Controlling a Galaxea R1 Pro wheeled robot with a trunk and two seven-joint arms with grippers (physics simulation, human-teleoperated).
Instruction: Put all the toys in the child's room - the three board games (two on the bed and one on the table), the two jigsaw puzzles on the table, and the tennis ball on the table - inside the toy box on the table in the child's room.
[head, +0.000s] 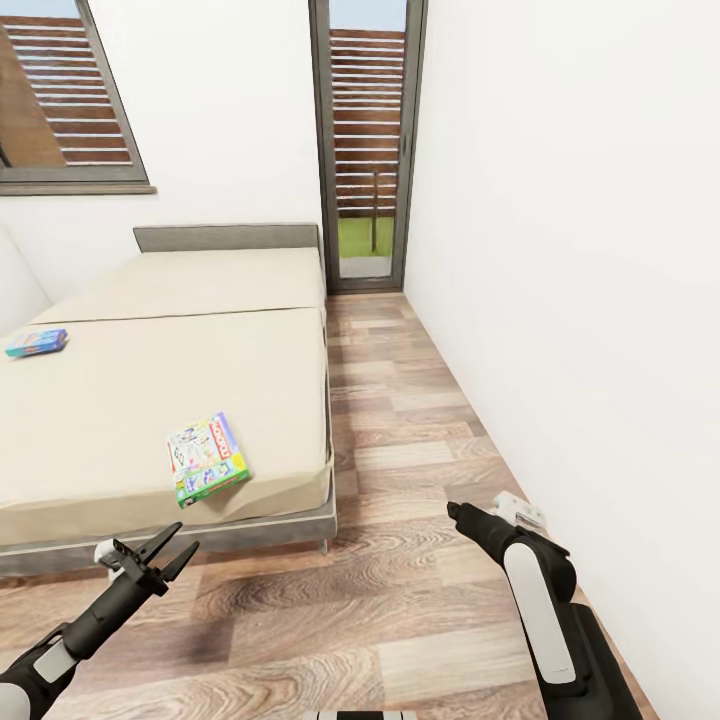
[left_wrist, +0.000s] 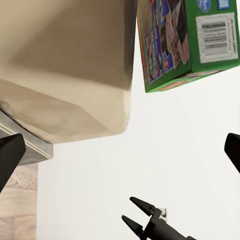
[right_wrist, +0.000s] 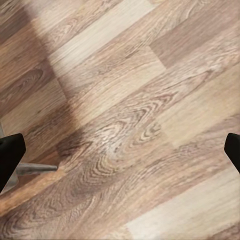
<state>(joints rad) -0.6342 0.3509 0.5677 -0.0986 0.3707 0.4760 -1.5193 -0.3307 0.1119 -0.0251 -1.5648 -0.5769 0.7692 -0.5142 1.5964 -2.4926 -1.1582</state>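
Beige bed carries the green board game near its front edge, just beyond the released left tool, the nearer arm.

A home bedroom: bed, window, wooden floor.

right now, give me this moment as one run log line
phase: approaching bed | green board game near bed's front corner | blue board game farther back on bed | left end effector open, empty | right end effector open over wood floor
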